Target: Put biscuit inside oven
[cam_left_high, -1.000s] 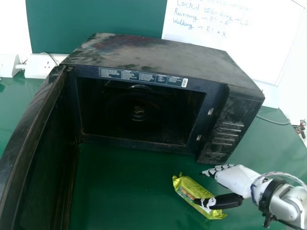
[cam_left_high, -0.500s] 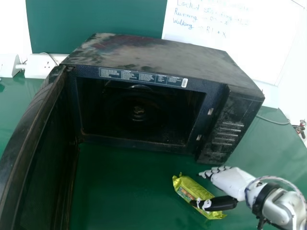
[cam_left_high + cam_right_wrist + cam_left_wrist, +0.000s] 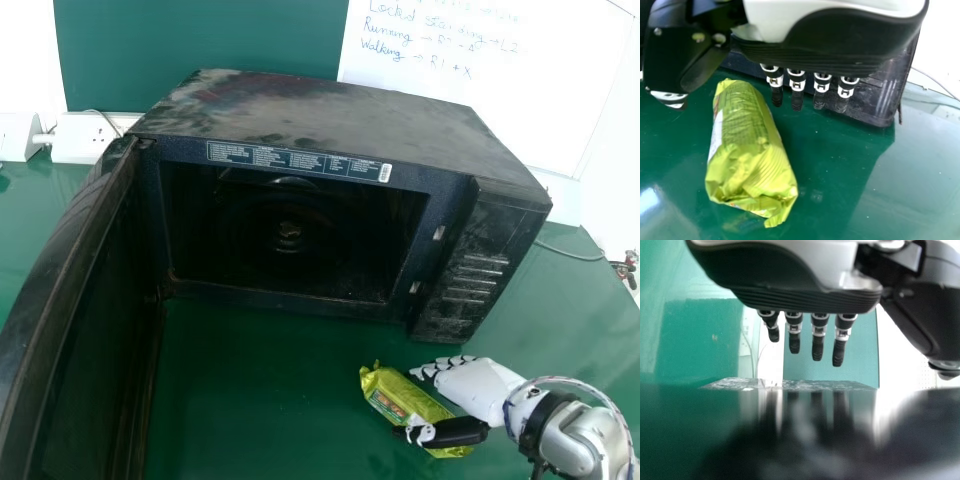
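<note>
Right hand: white and black, in from the right side of the head view, palm (image 3: 475,388) beside the packet; spread wide, nothing gripped.
Right fingers: (image 3: 796,85) extended in a spaced row.
Right thumb: (image 3: 455,432) black with a white band, well apart from the fingers, its tip over the packet in the head view; whether it touches the wrapper cannot be told.
Biscuit packet: (image 3: 410,402) yellow-green crinkled wrapper, one sealed end ragged; lying flat on the table, outside the oven, in front of its control-panel side; set slantwise.
Left hand: (image 3: 795,282) in the left wrist view, fingers relaxed and apart, holding nothing.
Table: (image 3: 260,400) green, glossy, bearing oven and packet.
Oven: (image 3: 350,115) black microwave, upright, top dusty and scuffed, its front turned toward the head camera.
Oven door: (image 3: 70,330) swung fully open, standing out at the left of the head view.
Cavity: (image 3: 225,235) dark, a small hub at its floor.
Control panel: (image 3: 480,265) at the right of the cavity, with a stack of pale bars.
Label strip: (image 3: 300,161) along the upper edge of the opening.
Socket box: (image 3: 85,138) white, behind the oven's left side.
Whiteboard: (image 3: 510,80) handwritten, behind the oven.
Green panel: (image 3: 200,40) beside the whiteboard.
</note>
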Available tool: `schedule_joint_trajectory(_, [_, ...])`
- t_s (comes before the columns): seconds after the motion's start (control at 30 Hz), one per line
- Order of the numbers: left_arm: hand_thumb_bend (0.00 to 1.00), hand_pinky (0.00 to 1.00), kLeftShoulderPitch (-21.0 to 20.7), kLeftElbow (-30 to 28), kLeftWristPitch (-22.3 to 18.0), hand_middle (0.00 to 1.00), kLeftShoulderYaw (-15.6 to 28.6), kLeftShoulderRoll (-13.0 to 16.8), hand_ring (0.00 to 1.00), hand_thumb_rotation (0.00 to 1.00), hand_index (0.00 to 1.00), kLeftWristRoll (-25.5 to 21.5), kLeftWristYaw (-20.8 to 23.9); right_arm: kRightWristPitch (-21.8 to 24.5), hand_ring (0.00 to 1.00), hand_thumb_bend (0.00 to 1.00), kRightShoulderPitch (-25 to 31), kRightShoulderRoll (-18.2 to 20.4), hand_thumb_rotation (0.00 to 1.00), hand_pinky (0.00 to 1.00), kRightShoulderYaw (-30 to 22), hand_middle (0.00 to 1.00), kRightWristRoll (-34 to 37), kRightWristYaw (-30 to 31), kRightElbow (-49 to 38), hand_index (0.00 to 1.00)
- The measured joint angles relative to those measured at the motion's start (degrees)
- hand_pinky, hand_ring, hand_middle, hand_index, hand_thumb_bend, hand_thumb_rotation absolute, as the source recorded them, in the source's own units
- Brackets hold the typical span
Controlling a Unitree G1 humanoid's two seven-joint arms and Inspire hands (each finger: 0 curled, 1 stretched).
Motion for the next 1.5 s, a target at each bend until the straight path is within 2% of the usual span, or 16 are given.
schedule_joint_trajectory(0.13, [1.0,0.97,0.0,0.14,-0.81,0.94,0.0,-0.07,0.87,1.0,0.91,0.02,-0.34,-0.02,0.94,0.86,0.7,0.0,1.0,1.0,0.1,1.0,-0.94,-0.07,-0.01,1.0])
schedule_joint_trajectory(0.23, [1.0,0.93,0.0,0.4,-1.19,0.92,0.0,-0.33,0.86,1.0,0.9,-0.04,-0.52,-0.57,0.94,0.85,1.59,0.01,1.0,1.0,0.49,1.0,-2.75,-0.48,0.12,1.0])
schedule_joint_trajectory(0.5, [1.0,0.9,-0.33,1.78,-2.01,0.91,-0.01,-0.57,0.85,1.0,0.88,-0.27,-1.22,-1.68,0.94,0.83,2.22,1.31,1.0,1.0,1.99,1.0,-7.53,-4.53,1.82,1.0])
schedule_joint_trajectory(0.7, [1.0,0.97,-0.76,2.88,-4.13,0.92,0.0,-0.72,0.87,1.0,0.89,-0.25,-2.01,-1.68,0.94,0.82,2.59,2.3,1.0,0.96,2.52,1.0,-9.25,-6.99,2.61,1.0])
schedule_joint_trajectory(0.87, [1.0,1.0,-1.07,4.52,-5.87,0.93,0.0,-0.81,0.88,1.0,0.9,-0.23,-2.65,-1.04,0.93,0.81,3.06,3.5,1.0,0.96,2.81,1.0,-11.28,-8.66,2.71,1.0])
schedule_joint_trajectory(0.97, [1.0,1.0,-1.23,4.65,-7.41,0.93,0.02,-1.03,0.88,1.0,0.9,0.58,-2.63,-0.44,0.93,0.81,3.33,4.31,0.96,0.94,3.2,1.0,-12.95,-10.07,2.72,1.0])
schedule_joint_trajectory(1.07, [1.0,1.0,-1.18,4.63,-7.89,0.94,0.06,-1.45,0.9,1.0,0.91,1.98,-1.78,0.54,0.94,0.85,3.63,5.8,0.87,0.92,3.73,0.98,-15.37,-11.66,2.62,1.0])
schedule_joint_trajectory(1.23, [1.0,1.0,-0.88,4.17,-7.98,0.95,0.04,-2.53,0.91,1.0,0.91,3.0,0.18,1.71,0.9,0.8,3.77,7.7,0.64,0.87,4.42,0.93,-18.37,-13.93,2.54,0.96])
schedule_joint_trajectory(1.33, [1.0,1.0,-0.48,2.54,-7.13,0.95,-0.29,-2.72,0.91,1.0,0.91,2.42,1.28,1.98,0.81,0.86,3.72,8.29,0.43,0.72,4.5,0.86,-19.27,-15.92,2.8,0.83])
schedule_joint_trajectory(1.4, [1.0,1.0,-0.05,1.15,-5.38,0.95,-0.82,-2.68,0.91,1.0,0.91,0.34,2.04,2.19,0.73,0.76,3.63,8.39,0.16,0.59,4.5,0.82,-19.37,-16.93,2.98,0.74])
schedule_joint_trajectory(1.47, [1.0,1.0,-0.01,0.4,-4.3,0.95,-1.44,-2.72,0.91,1.0,0.92,-2.19,2.42,2.34,0.59,0.67,3.5,8.48,0.03,0.48,4.51,0.73,-19.73,-17.94,3.07,0.65])
schedule_joint_trajectory(1.5, [1.0,1.0,-0.09,0.29,-4.2,0.95,-1.61,-2.76,0.91,1.0,0.92,-2.95,2.56,2.42,0.51,0.64,3.44,8.51,0.02,0.42,4.53,0.68,-19.98,-18.36,3.13,0.6])
